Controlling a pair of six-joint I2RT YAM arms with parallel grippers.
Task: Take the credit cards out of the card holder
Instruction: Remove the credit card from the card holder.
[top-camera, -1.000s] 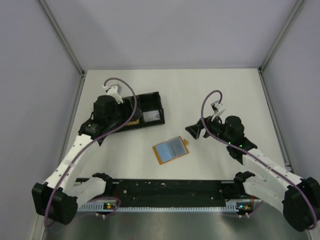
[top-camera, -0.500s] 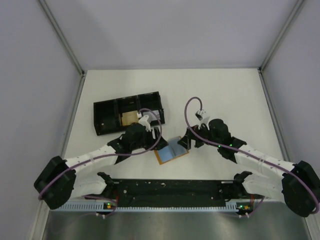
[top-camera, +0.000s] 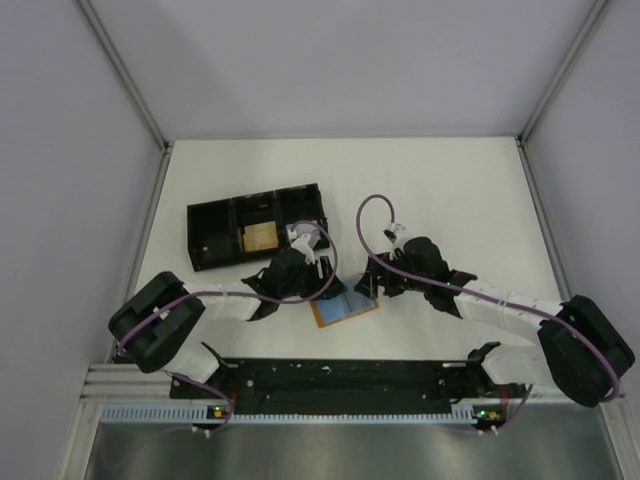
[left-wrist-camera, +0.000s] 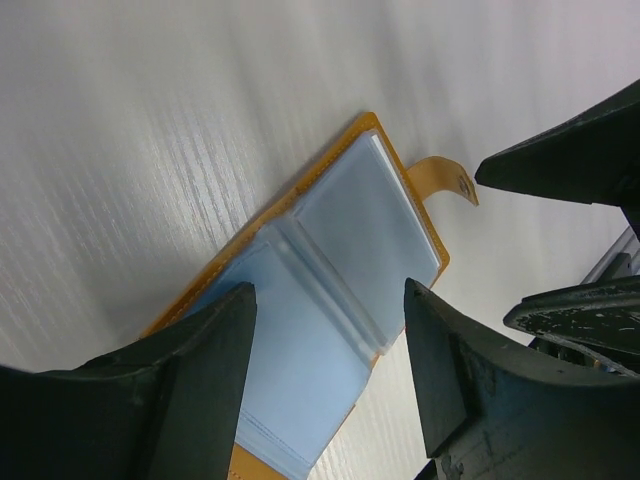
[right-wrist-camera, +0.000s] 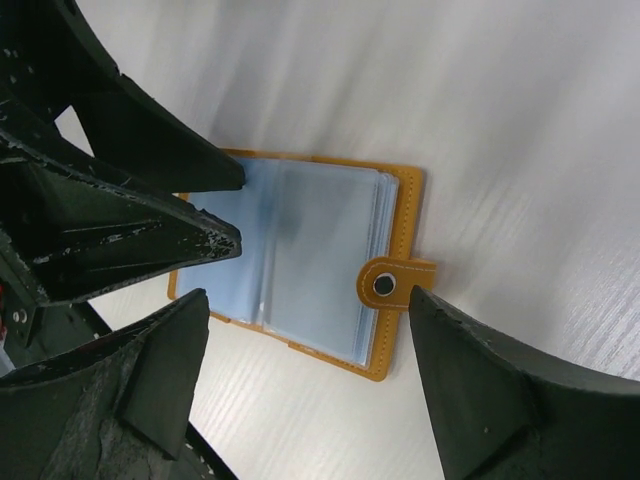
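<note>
Near the front middle of the white table (top-camera: 450, 190), between the two arms, the card holder (top-camera: 345, 308) lies flat and spread open like a book, orange-tan cover down and clear plastic sleeves facing up. The credit cards (left-wrist-camera: 330, 290) sit inside those sleeves, on both sides of the centre fold, showing as plain pale blue-grey faces; no lettering on them is legible. A small tab (right-wrist-camera: 385, 285) with a round dark snap sticks out from one short edge of the holder, and no mark on it can be read either. The left gripper (left-wrist-camera: 328, 300) hangs over the holder's left half with its jaws spread apart and nothing between them but the sleeves below; whether its tips touch the plastic cannot be told. The right gripper (right-wrist-camera: 305, 300) comes in from the tab side, jaws also spread wide and gripping nothing, close to the left one's fingers. Farther back and to the left, well apart from the holder, stands a black tray (top-camera: 210, 240) with three compartments, a tan piece (top-camera: 262, 238) lying in the middle one.
</note>
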